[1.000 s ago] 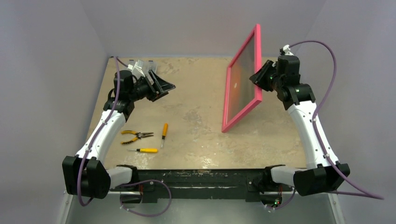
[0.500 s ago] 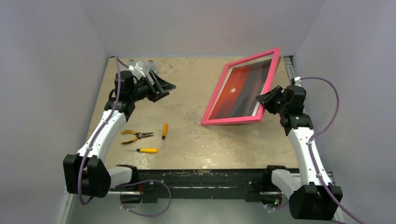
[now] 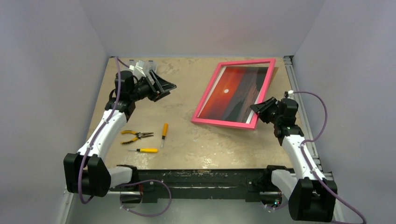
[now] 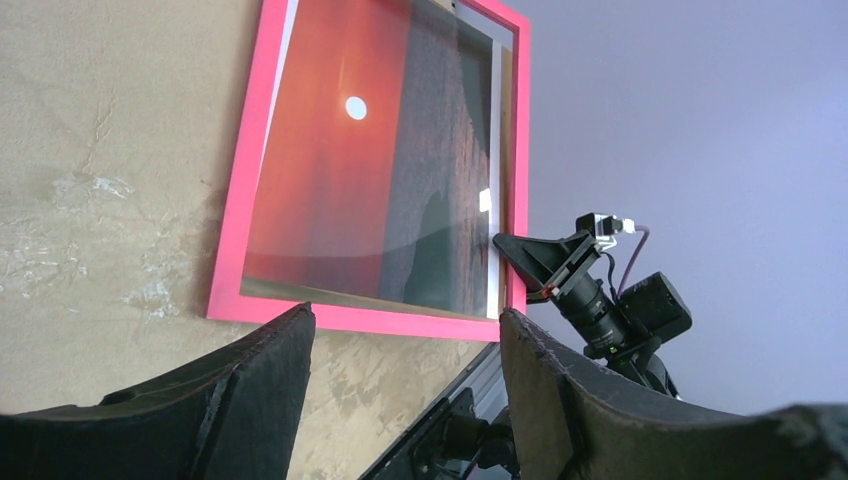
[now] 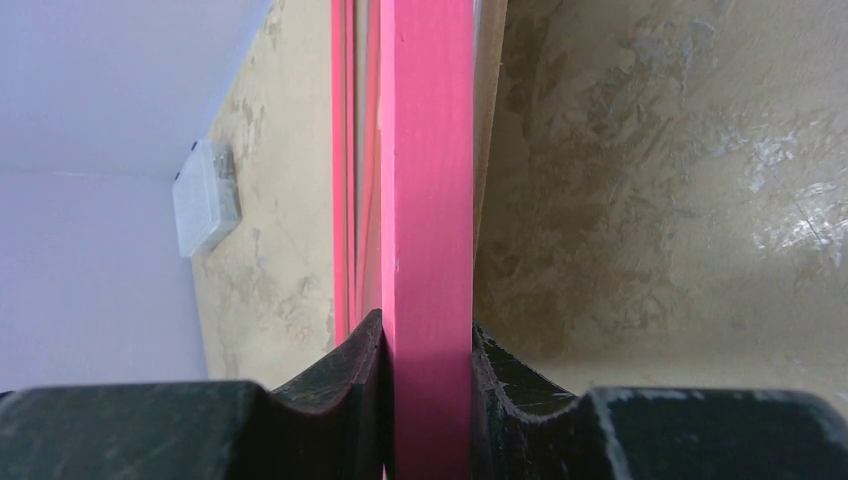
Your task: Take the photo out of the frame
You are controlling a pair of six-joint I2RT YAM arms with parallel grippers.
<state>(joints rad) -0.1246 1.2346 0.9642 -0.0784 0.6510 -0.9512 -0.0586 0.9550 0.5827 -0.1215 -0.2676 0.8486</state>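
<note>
The pink frame [image 3: 220,121] is held at a tilt over the table's right, face up, with the sunset photo [image 3: 236,93] still inside it. My right gripper [image 3: 258,108] is shut on the frame's right edge near its near corner; in the right wrist view the pink bar [image 5: 428,200] sits clamped between both fingers. My left gripper [image 3: 167,87] is open and empty, raised over the table's back left. In the left wrist view the frame [image 4: 350,318] and photo [image 4: 370,160] show beyond the open fingers [image 4: 265,360].
Yellow-handled pliers [image 3: 134,136] and two yellow screwdrivers [image 3: 164,132] [image 3: 144,150] lie on the table [image 3: 187,121] at the near left. A white box [image 3: 140,64] sits at the back left corner. Grey walls close in on three sides; a rail [image 3: 299,93] runs along the right edge.
My right gripper swung the frame from upright on edge down to a tilt, face up, and pulled it nearer and leftward. The left arm stayed still.
</note>
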